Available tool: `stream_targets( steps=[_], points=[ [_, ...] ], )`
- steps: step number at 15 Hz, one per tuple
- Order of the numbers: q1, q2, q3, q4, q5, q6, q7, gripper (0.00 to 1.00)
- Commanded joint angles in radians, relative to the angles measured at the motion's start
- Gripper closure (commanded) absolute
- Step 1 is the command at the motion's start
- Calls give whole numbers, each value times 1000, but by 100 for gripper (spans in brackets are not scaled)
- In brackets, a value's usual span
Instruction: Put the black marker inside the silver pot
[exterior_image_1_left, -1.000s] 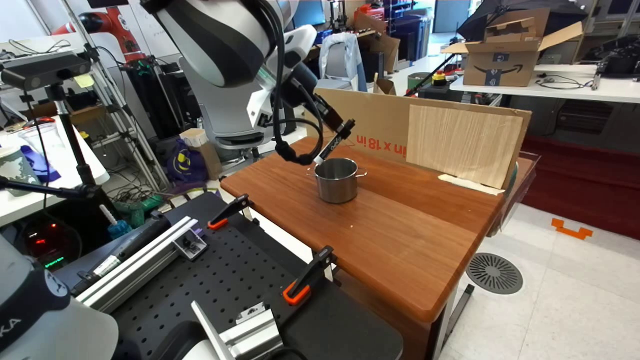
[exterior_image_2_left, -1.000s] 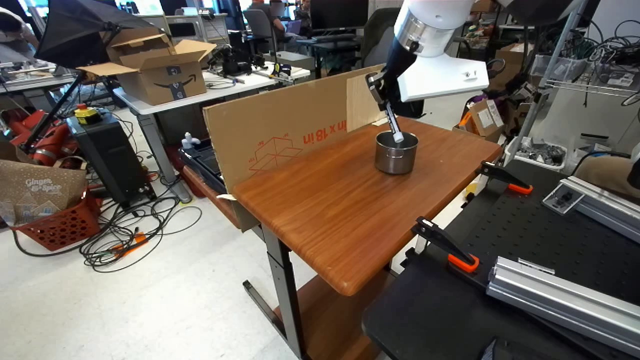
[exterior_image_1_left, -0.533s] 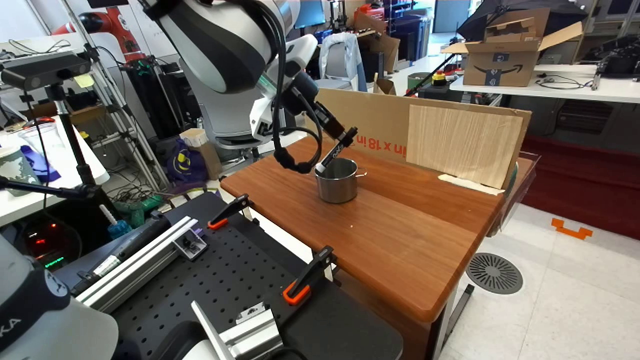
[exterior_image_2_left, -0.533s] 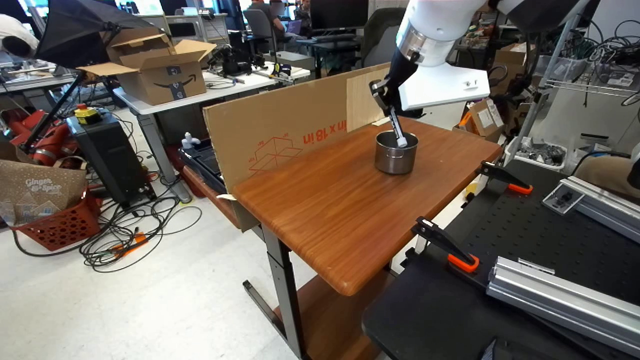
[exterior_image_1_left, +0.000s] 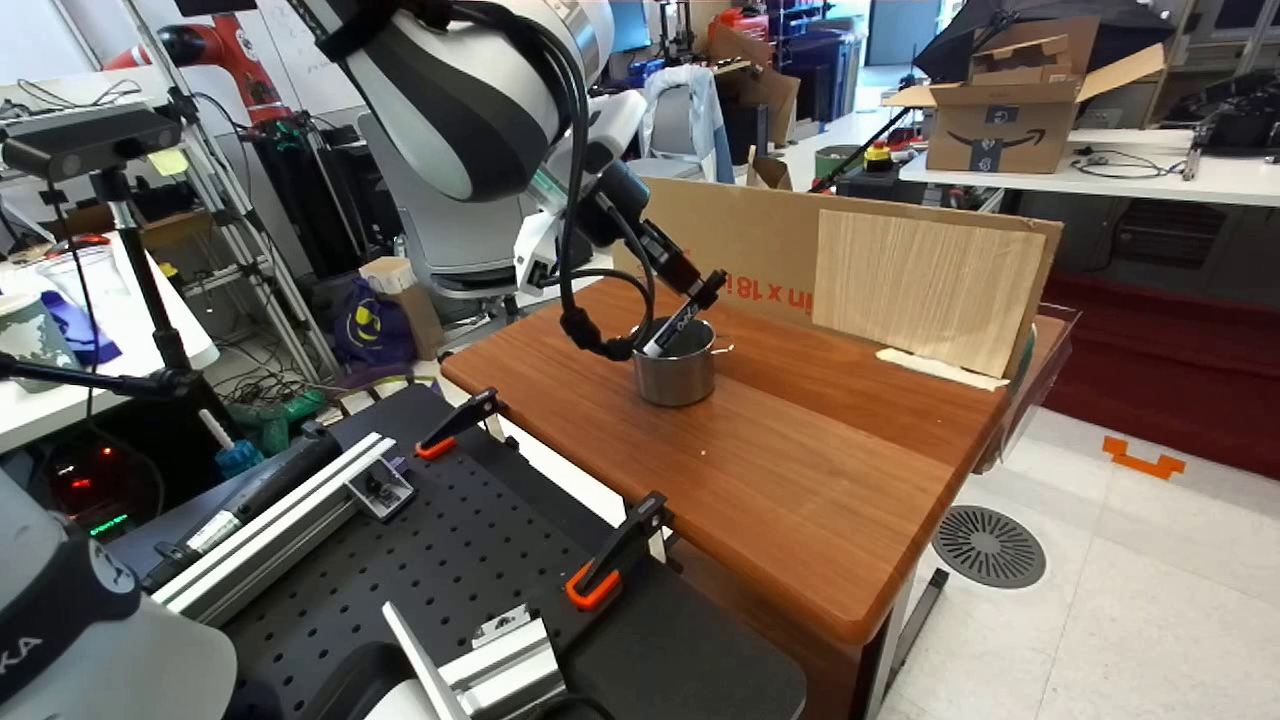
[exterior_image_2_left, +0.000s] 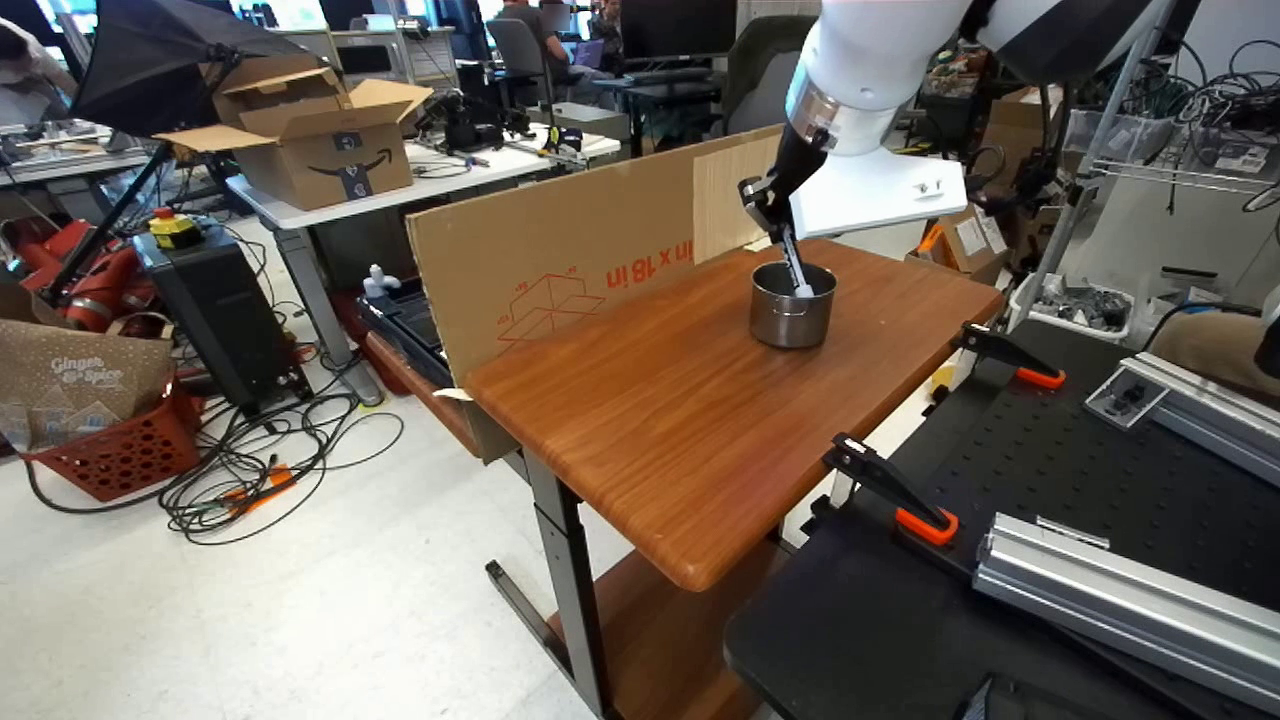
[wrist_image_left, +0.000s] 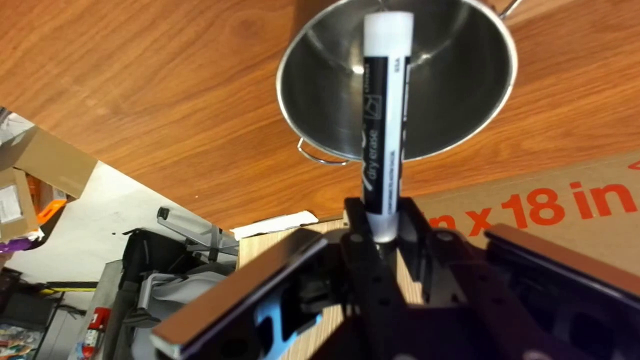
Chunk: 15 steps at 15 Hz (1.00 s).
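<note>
Gripper is pinched tight onto one end of the black dry-erase marker, gap basically marker-wide. In an exterior view it's up at 1 o'clock from the two-handled silver pot, marker slanting toward 7ish, white end just inside the rim.

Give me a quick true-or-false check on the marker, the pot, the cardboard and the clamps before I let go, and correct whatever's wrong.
1. The jaws hold the black marker near one end. True.
2. The silver pot stands upright on the wooden table. True.
3. The marker lies flat on the pot's floor. False: it slants from the jaws, its lower end at the pot's opening.
4. The cardboard panel carries red lettering. True.
5. Both black-and-orange clamps grip the pot's handles. False: the clamps sit along the edge of the black board, away from the pot.
</note>
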<state>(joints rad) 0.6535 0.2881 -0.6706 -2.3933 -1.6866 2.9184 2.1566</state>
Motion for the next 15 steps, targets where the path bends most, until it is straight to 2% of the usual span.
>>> stream_targets(
  steps=[1, 4, 5, 6, 13, 14, 15],
  points=[
    [-6, 51, 6, 31, -12, 2, 33, 95],
    [-6, 80, 6, 38, -7, 3, 31, 95],
    [-5, 86, 6, 40, -7, 3, 33, 56],
    [-5, 91, 5, 41, -3, 2, 29, 54],
    [-1, 92, 4, 46, -5, 2, 30, 5],
    [-1, 92, 4, 47, -3, 2, 29, 0],
    [-1, 92, 4, 48, -4, 2, 29, 0]
  ],
)
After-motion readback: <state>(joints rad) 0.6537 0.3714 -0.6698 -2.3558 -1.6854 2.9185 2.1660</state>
